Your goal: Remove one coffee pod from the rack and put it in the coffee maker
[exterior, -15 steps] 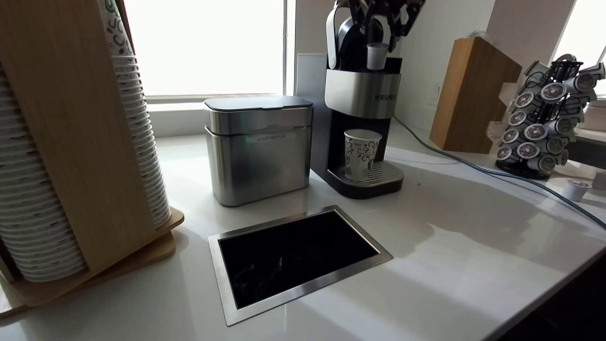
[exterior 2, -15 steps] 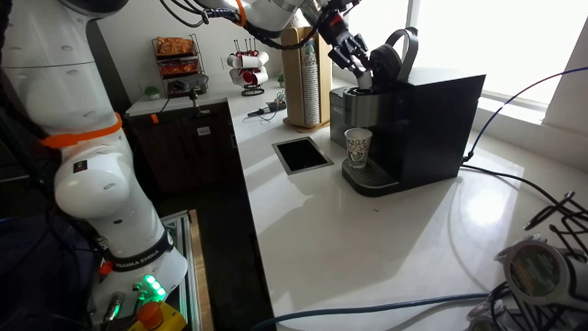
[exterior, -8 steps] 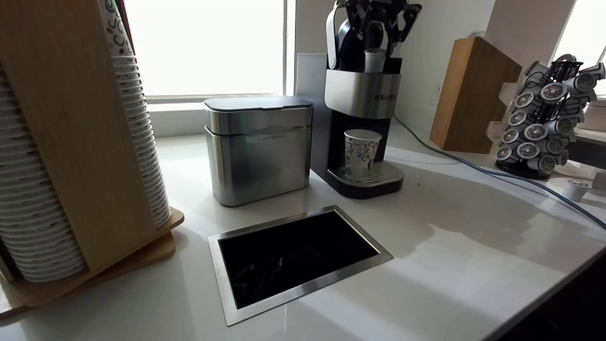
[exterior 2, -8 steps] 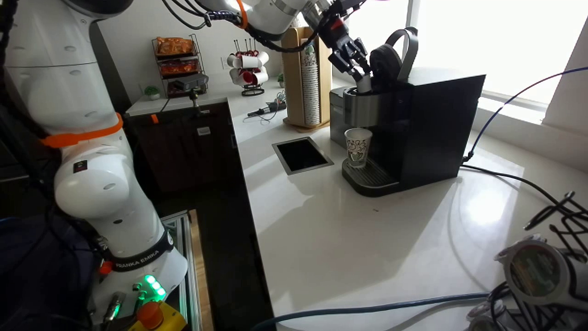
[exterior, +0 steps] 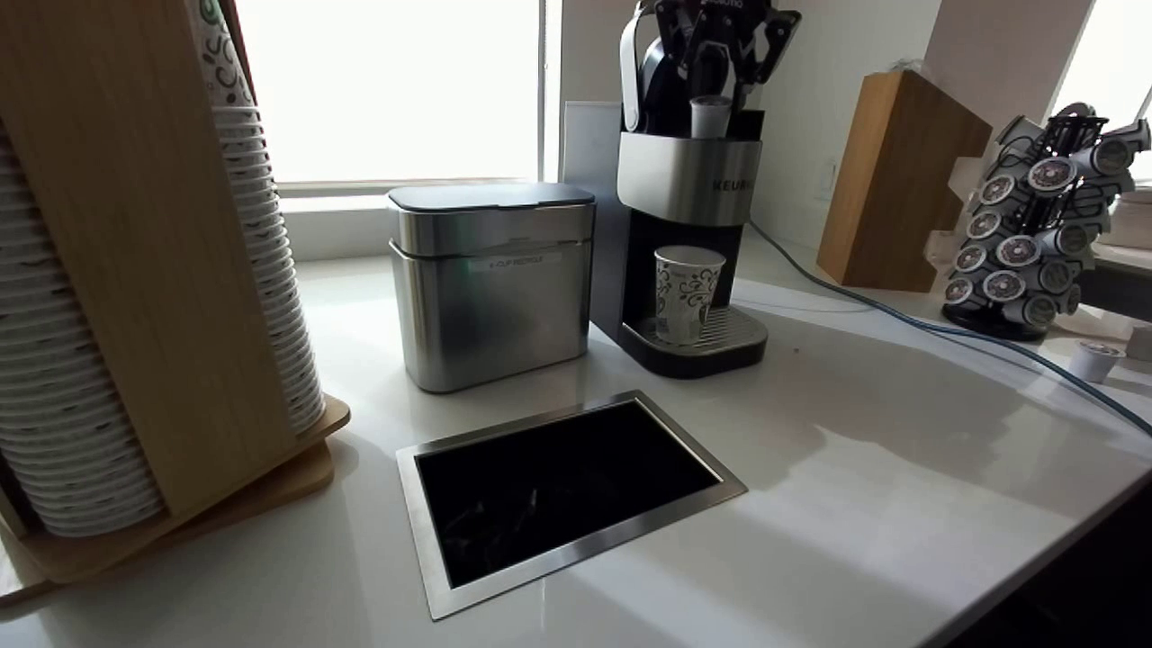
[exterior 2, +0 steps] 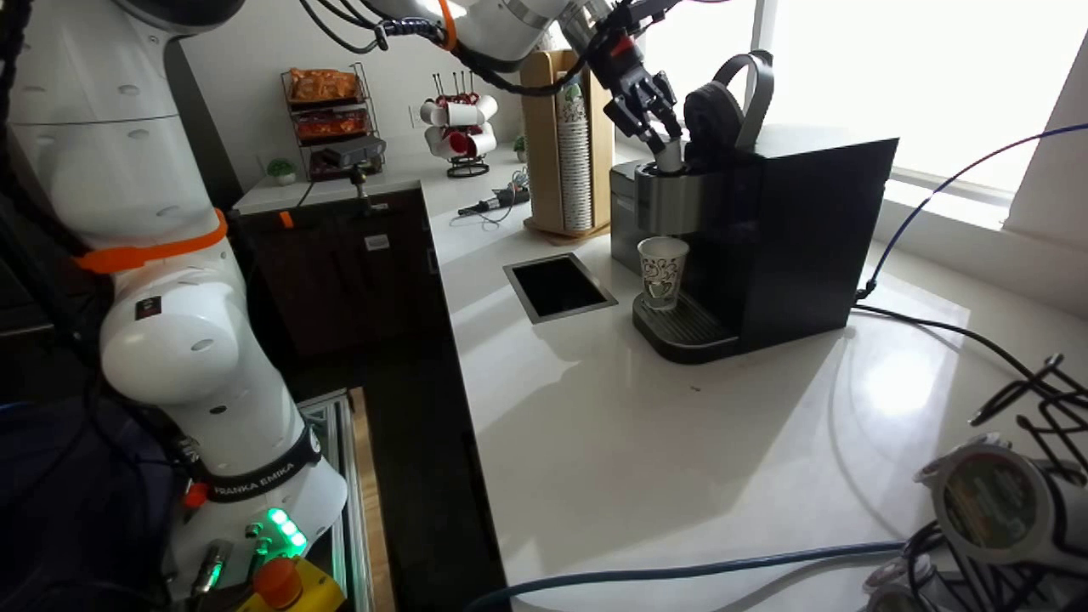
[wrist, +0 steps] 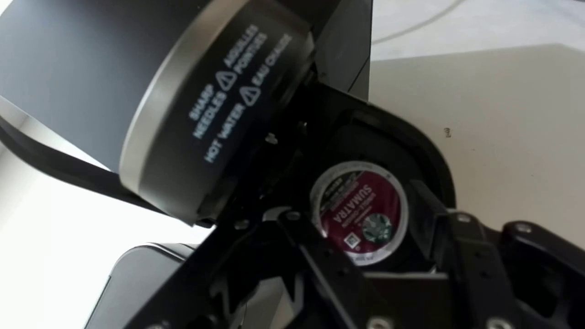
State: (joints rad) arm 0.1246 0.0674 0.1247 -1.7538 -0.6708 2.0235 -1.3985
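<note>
The coffee maker (exterior: 688,180) stands with its lid raised in both exterior views (exterior 2: 807,246). My gripper (exterior: 717,88) is over its open top, pointing down; it also shows in an exterior view (exterior 2: 664,134). It is shut on a white pod (exterior: 710,119), which stands partly above the pod holder; its lower end is hidden behind the machine's front. In the wrist view the pod's maroon lid (wrist: 361,212) lies between the dark fingers (wrist: 358,205), over the black holder. The rack (exterior: 992,324) of pods stands far to one side; part shows in an exterior view (exterior 2: 1052,365).
A paper cup (exterior: 688,297) stands on the drip tray. A metal tin (exterior: 495,297) stands beside the machine. A metal-framed opening (exterior: 720,490) is in the counter. The raised lid (wrist: 215,105) is close to my fingers. A blue cable (exterior: 954,331) crosses the counter.
My gripper has moved down and slightly sideways with the pod. The pod now sits lower, at the machine's open top, where before it was higher above it.
</note>
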